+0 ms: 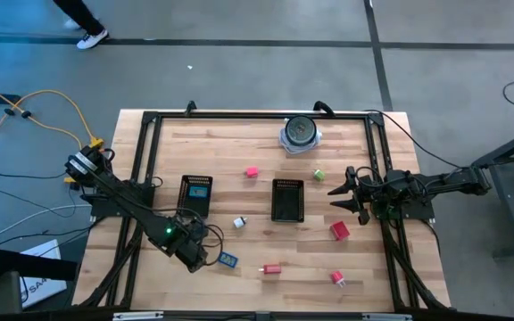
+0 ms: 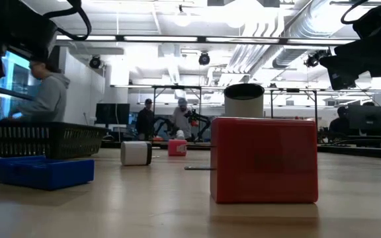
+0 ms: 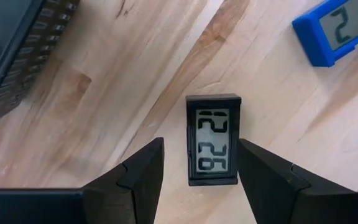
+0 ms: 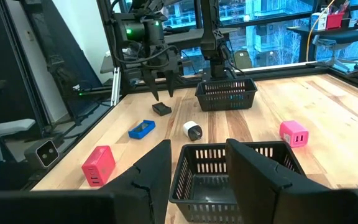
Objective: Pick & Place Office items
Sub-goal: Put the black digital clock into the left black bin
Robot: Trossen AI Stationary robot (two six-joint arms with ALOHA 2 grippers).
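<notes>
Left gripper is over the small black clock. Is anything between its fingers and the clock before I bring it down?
Nothing visible. The left gripper hangs open above the black clock, which lies flat on bare table between the two fingers. The blue clock and the mesh tray lie well off to the sides.

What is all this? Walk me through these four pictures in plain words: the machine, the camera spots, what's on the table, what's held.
Two dark robot arms work at a wooden table. One picture looks straight down, one looks level across the tabletop, and two come from cameras on the arms' wrists. Scattered about are small office items, two black mesh trays and a round grey disc. The left hand hangs open above a small black clock, fingers either side of it, not gripping. A blue clock lies nearby. The right hand waits near the middle tray, open and holding nothing.
</notes>
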